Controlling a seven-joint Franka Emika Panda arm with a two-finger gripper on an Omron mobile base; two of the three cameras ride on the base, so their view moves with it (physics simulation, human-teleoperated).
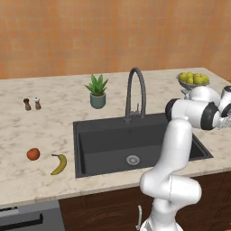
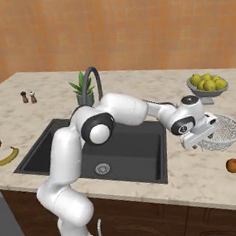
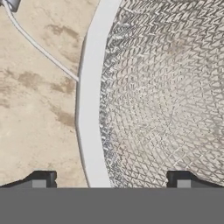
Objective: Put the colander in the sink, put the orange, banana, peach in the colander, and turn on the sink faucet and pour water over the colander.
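Observation:
The colander, a silvery wire-mesh bowl, stands on the counter right of the sink. My gripper is at its left rim and open. In the hand view the white rim runs between the two fingertips, one outside over the counter and one over the mesh. The banana lies left of the sink beside a round orange-red fruit. Another round orange fruit sits near the front edge, just ahead of the colander. The faucet arches over the basin with no water running.
A grey footed bowl of yellow-green fruits stands behind the colander. A potted plant is left of the faucet, and salt and pepper shakers stand far left. My arm stretches across the sink's right half.

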